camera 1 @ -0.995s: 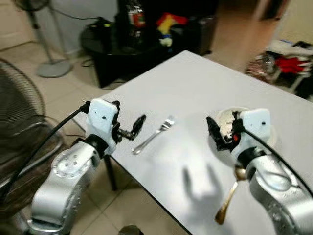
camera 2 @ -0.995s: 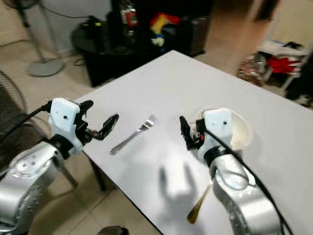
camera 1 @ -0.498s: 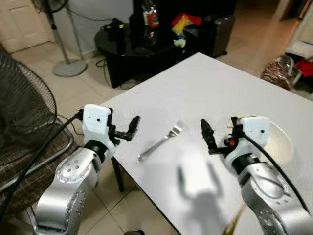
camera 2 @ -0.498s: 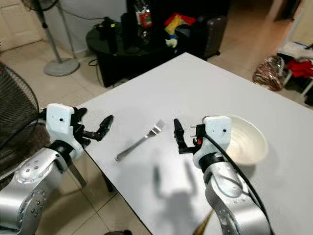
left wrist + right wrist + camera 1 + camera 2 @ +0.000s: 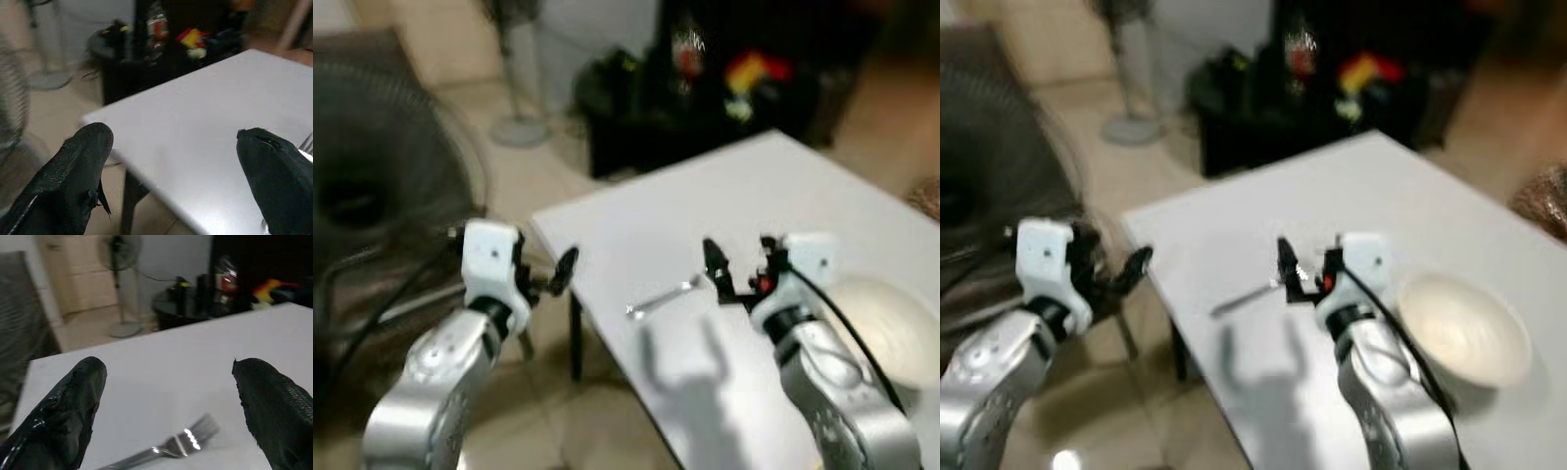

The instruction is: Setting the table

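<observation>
A silver fork (image 5: 661, 297) lies near the left edge of the white table (image 5: 754, 196), tines pointing right. My right gripper (image 5: 729, 272) hovers open just right of the tines, and the fork (image 5: 171, 448) lies below and between its spread fingers (image 5: 73, 401). A cream bowl (image 5: 886, 323) sits on the table to the right of that arm. My left gripper (image 5: 563, 269) hangs open off the table's left edge, over the floor. Its wrist view looks across the table corner, with the fork's tines (image 5: 307, 144) beside one finger (image 5: 274, 171).
A low black table (image 5: 705, 98) with a bottle and coloured toys stands behind the white table. A standing fan (image 5: 519, 127) is at the back left. A large wire-guarded fan and a dark padded chair (image 5: 372, 176) sit at the left on the tiled floor. The eye views are blurred.
The head camera has shifted and the picture has blurred. My right gripper has moved left, closer to the fork's tines. The left gripper now sits farther from the fork, past the table edge.
</observation>
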`<state>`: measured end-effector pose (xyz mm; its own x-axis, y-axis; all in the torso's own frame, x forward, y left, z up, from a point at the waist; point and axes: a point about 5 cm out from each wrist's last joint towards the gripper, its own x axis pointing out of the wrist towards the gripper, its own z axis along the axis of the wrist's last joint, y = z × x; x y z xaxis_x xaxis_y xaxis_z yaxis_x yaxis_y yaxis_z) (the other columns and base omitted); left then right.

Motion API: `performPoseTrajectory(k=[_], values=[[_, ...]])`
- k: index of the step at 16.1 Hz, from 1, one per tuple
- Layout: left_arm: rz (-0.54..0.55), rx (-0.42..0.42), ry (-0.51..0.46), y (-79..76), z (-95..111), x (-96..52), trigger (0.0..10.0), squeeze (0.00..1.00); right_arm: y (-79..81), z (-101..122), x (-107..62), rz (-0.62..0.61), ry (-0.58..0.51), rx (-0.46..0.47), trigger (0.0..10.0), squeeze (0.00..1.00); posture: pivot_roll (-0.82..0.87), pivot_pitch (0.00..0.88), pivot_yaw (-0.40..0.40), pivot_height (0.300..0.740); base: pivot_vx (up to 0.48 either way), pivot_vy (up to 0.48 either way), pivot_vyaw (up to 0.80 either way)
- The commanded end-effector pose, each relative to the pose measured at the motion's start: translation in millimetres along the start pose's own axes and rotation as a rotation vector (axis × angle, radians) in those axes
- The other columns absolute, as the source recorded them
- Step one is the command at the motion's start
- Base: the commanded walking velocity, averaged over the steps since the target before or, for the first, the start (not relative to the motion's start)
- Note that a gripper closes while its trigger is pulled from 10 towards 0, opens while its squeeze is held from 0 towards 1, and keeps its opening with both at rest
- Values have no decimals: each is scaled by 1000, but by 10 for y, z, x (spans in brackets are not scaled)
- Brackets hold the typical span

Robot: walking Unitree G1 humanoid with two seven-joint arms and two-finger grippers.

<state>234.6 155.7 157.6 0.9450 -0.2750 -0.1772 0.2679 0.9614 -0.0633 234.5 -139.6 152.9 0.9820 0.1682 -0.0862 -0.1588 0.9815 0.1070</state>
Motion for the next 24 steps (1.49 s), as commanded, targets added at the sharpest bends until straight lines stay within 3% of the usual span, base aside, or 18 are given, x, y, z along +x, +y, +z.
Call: performPoseTrajectory(k=[1, 3, 5, 8, 16, 24], values=[[-16, -4, -1, -60, 23, -15, 10000, 0, -74, -8, -7, -23, 3, 3, 10000, 1000, 93, 0, -48, 740, 0, 0, 800], [24, 83, -21, 5, 39, -21, 10000, 0, -45, -32, 33, -14, 8, 7, 10000, 1000, 88, 0, -43, 740, 0, 0, 800], [21, 71, -30, 18, 57, 5, 10000, 0, -27, -14, 39, -12, 3, -7, 10000, 1000, 85, 0, -37, 740, 0, 0, 800], [-30, 206, -19, -39, 87, 37, 10000, 0, -64, -44, 39, -48, -2, 34, 10000, 1000, 91, 0, -35, 740, 0, 0, 800], [-9, 208, -63, 33, 183, 131, 10000, 0, -60, -168, 46, -67, 33, 129, 10000, 1000, 99, 0, -22, 740, 0, 219, 800], [-7, 203, -71, 63, 185, 134, 10000, 0, -13, -172, 62, -63, 41, 159, 10000, 1000, 102, 0, -23, 740, 0, 389, 0]])
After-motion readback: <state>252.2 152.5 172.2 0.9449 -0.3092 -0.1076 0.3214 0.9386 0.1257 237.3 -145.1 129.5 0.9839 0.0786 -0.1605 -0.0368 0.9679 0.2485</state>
